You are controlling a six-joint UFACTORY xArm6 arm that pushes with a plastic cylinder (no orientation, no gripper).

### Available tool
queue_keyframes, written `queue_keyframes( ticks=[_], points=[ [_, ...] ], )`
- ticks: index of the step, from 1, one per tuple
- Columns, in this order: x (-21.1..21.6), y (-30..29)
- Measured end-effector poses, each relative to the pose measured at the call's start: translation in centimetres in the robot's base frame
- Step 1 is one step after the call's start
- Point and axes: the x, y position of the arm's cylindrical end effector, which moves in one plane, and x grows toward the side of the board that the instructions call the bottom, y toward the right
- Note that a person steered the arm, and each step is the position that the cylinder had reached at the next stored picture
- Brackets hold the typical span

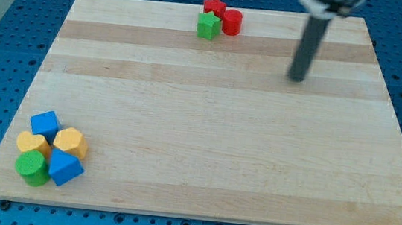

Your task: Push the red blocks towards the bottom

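Two red blocks sit at the view's top middle of the wooden board (215, 121): a red star-like block (213, 7) and a red cylinder (231, 21) to its right. A green block (208, 26) touches them from below. My tip (296, 79) is the lower end of the dark rod. It moves fast just above the board to the right of and slightly below this cluster, well apart from it.
At the view's bottom left lies a cluster: a blue cube (45, 123), two yellow blocks (32, 143) (71, 141), a green cylinder (32, 167) and a blue block (65, 167). A blue perforated table (15, 33) surrounds the board.
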Motion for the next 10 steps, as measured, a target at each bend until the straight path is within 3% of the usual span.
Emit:
queue_keyframes(
  ticks=[1,2,3,4,5,10],
  points=[
    [0.4,-11.2],
    [-4.3,-21.1],
    [-11.8,-27.1],
    [-19.8,-25.2],
    [-19.9,-24.5],
    [-19.7,-9.6]
  ],
)
